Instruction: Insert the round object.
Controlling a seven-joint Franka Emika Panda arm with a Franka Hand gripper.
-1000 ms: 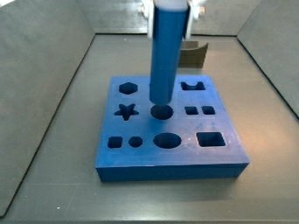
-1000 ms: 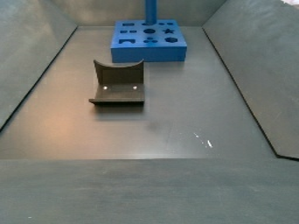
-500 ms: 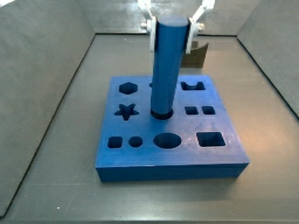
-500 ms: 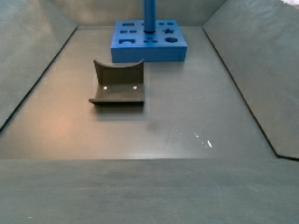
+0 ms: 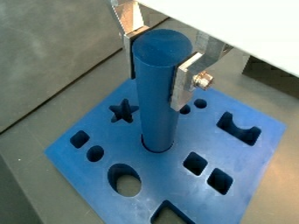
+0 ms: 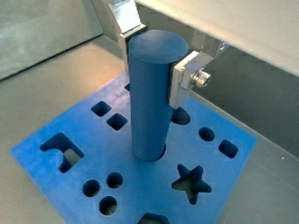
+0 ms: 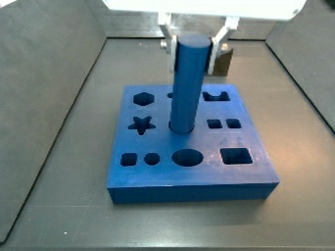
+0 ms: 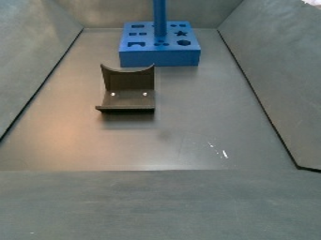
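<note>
The round object (image 7: 187, 83), a long smooth blue rod, stands upright with its lower end in a round hole near the middle of the blue block (image 7: 197, 188). My gripper (image 7: 193, 44) is at the rod's top, one silver finger on each side, shut on it. Both wrist views show the rod (image 5: 158, 96) (image 6: 152, 96) between the fingers (image 5: 187, 83) (image 6: 184, 79), above the block (image 5: 263, 164) (image 6: 228, 184). My gripper (image 5: 158, 70) (image 6: 155, 66) holds the rod near its upper end. In a side view only the rod (image 8: 160, 19) and block (image 8: 163, 58) show at the far end.
The dark fixture (image 8: 127, 89) stands on the grey floor in front of the block, and shows behind it in a side view (image 7: 225, 61). The block's other holes include a star (image 7: 143, 125), a hexagon (image 7: 140, 98) and a square (image 7: 236, 155). Grey walls enclose the floor.
The rod and my gripper have moved straight down; the rod's top, near the upper edge of the frame one second ago, is now lower over the block.
</note>
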